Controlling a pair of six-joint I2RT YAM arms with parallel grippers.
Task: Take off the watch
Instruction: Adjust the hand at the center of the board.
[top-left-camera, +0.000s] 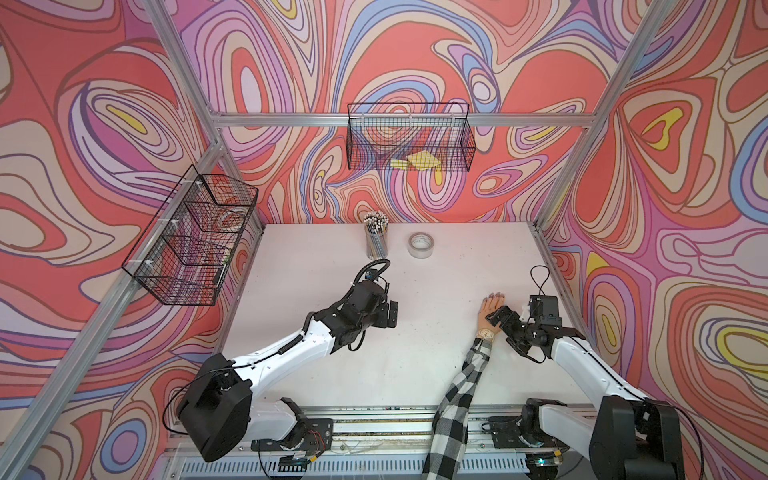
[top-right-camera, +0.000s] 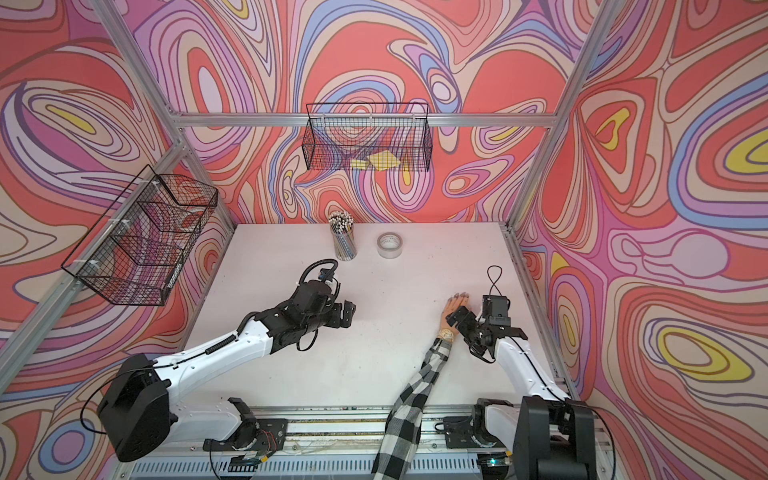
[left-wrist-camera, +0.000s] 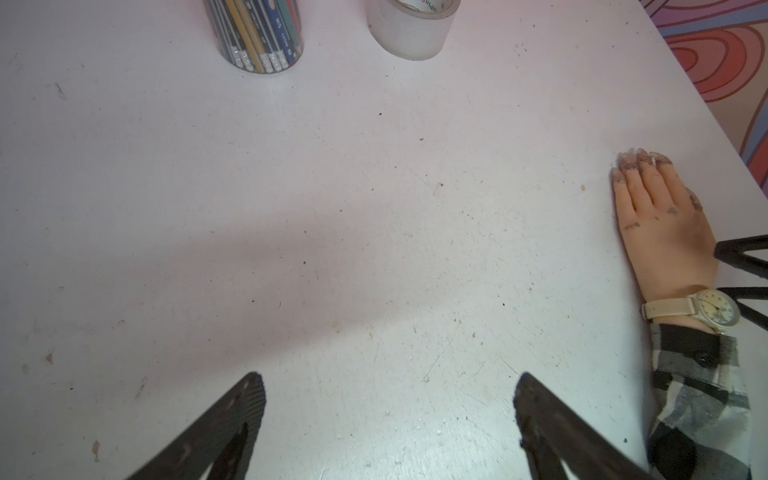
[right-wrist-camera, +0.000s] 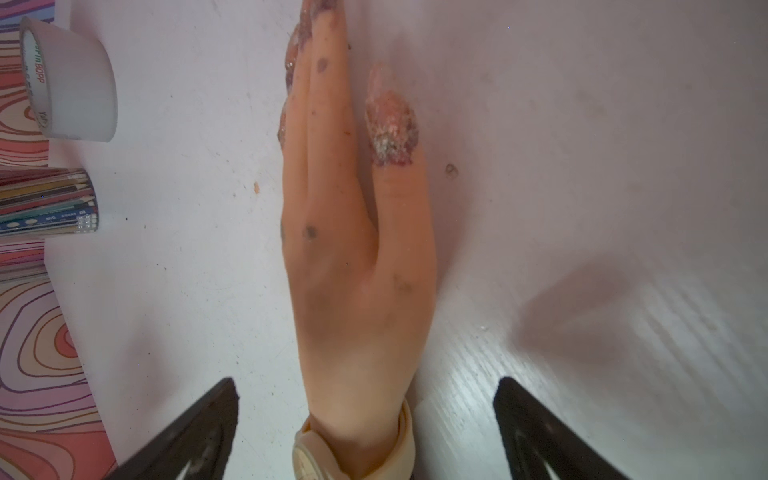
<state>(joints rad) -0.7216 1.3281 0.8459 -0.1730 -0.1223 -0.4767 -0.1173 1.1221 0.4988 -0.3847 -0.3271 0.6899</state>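
Watch (left-wrist-camera: 692, 311) strapped on mannequin hand (right-wrist-camera: 357, 270) by worktop's (top-left-camera: 374, 374) right edge.
Right pincer (right-wrist-camera: 365, 386) wide open above the hand, empty; left pincer (left-wrist-camera: 390, 382) open, empty.

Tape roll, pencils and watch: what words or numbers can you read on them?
"BOPP": printed inside the core of the tape roll; the letters around it are too blurred to read.
Print on the pencils: too small and blurred to read.
Dial numbers on the watch: too small to read.

on the table (top-left-camera: 395, 374), a pencil cup (top-left-camera: 376, 243) stands near a tape roll (top-left-camera: 420, 246).
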